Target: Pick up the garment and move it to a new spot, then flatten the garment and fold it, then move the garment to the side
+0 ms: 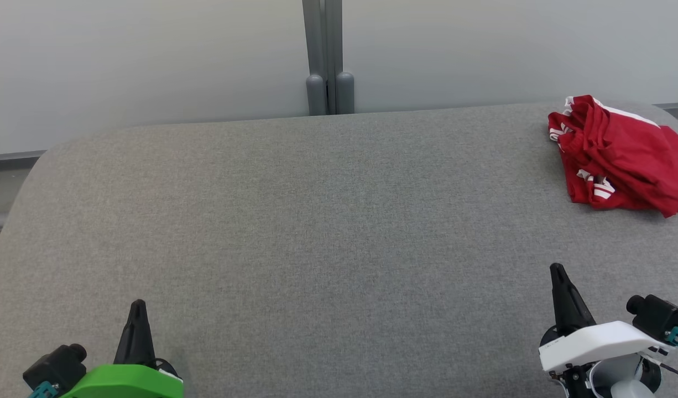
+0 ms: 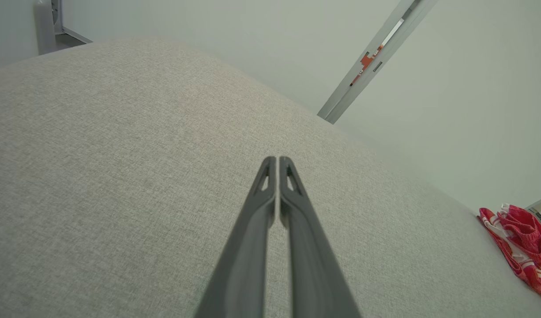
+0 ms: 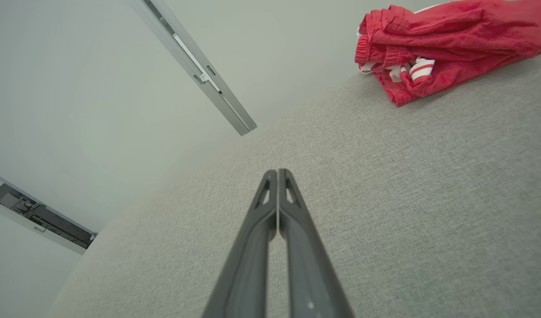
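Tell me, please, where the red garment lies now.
In the head view the red garment lies crumpled at the far right of the grey surface, beyond the right gripper and apart from it.

head view: high up, faces forward and down over grey padded surface (image 1: 317, 221), pale wall (image 1: 151, 55) behind, wide and far off.
left wrist view: low, near the surface, looks along left gripper (image 2: 277, 160) toward the far edge, frame tilted.
right wrist view: low, near the surface, looks along right gripper (image 3: 278, 172) toward the far edge, tilted the other way.
shared: all three catch the surface, the wall and the red garment (image 1: 621, 155) at the far right corner.
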You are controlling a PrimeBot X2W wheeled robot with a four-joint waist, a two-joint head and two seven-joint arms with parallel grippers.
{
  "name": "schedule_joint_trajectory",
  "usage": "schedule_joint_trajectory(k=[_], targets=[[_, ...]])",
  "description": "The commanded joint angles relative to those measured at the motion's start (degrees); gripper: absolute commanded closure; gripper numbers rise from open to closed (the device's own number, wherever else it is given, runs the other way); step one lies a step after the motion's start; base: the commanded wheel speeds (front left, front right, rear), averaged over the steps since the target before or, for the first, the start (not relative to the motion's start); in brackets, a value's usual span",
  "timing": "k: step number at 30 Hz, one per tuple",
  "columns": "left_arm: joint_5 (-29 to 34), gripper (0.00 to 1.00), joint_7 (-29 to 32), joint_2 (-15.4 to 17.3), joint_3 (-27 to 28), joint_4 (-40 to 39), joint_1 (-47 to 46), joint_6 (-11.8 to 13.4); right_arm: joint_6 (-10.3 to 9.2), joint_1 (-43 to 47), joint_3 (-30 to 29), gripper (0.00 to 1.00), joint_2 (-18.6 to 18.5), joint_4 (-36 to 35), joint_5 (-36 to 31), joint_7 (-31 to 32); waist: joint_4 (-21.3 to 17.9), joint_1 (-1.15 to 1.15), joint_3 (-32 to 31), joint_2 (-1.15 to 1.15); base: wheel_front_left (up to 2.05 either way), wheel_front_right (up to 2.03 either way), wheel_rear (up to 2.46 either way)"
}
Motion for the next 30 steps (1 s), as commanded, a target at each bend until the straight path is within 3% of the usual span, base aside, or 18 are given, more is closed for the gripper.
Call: schedule_joint_trajectory(k=[1, 30], targets=[[-2.21, 1.0, 0.53, 0.26, 0.34, -1.04, -1.99, -0.38, -0.02, -1.55, -0.44, 1.0, -0.13, -0.55, 2.28, 0.47, 0.0, 0.0, 0.01, 0.0, 0.0, 0.0, 0.0], [-23.4, 1.0, 6.01, 0.07, 1.61, -1.65, -4.04, -1.09, -0.04, -3.37, -2.74, 1.0, 0.49, 0.25, 23.02, 6.0, -0.03, 0.0, 0.27, 0.0, 0.0, 0.0, 0.0]])
